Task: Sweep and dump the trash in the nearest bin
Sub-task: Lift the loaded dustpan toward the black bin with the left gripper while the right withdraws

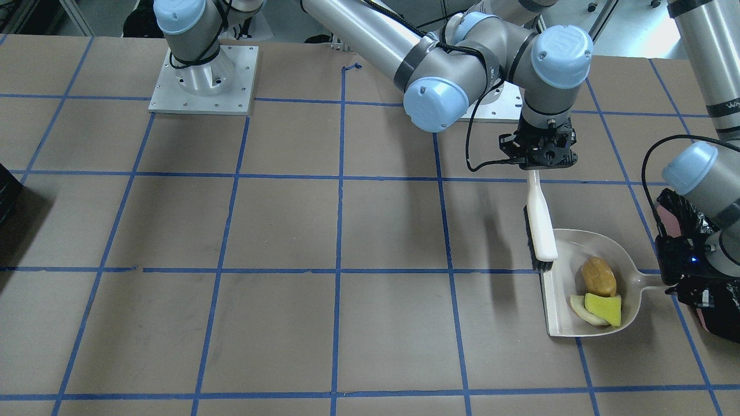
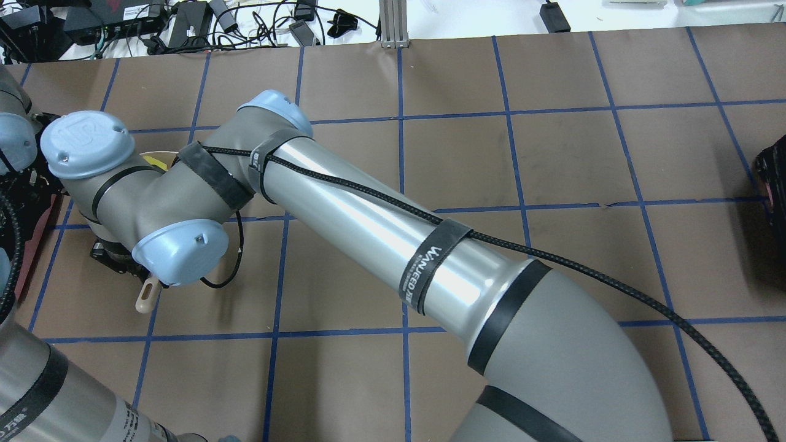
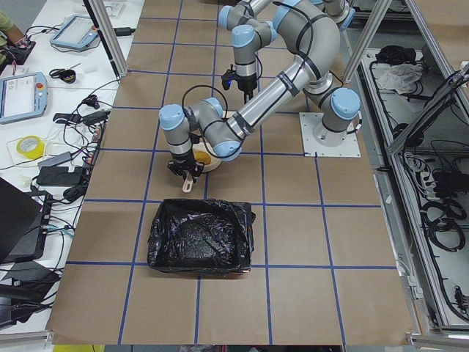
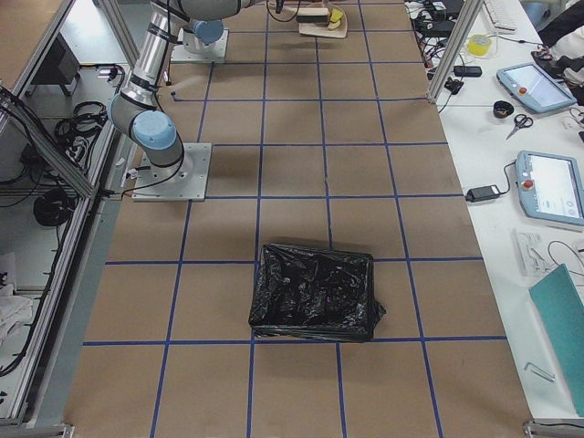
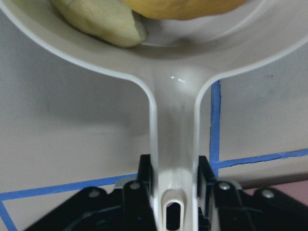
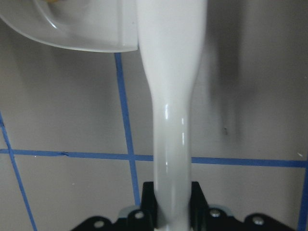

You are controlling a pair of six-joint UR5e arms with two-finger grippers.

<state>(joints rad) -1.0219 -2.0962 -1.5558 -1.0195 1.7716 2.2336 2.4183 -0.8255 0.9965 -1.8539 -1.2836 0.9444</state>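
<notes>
The trash lies in the white dustpan [image 1: 569,248]: an orange-brown lump [image 1: 599,276], a yellow sponge wedge [image 1: 604,308] and a pale piece [image 1: 580,309]. My left gripper [image 5: 174,190] is shut on the dustpan's handle [image 5: 174,125], at the edge of the black-lined bin [image 1: 676,216]. My right arm reaches across, and its gripper [image 1: 544,157] is shut on the white brush [image 1: 541,222]. The brush's dark bristles rest at the pan's open lip. The dustpan is held above the table. The bin [image 3: 198,236] stands just beyond the pan's handle.
A second black-lined bin [image 4: 315,292] stands at the table's other end, and shows as a dark edge [image 2: 775,184] in the overhead view. The right arm's long link [image 2: 368,233] spans the table's middle. Blue tape lines grid the brown tabletop.
</notes>
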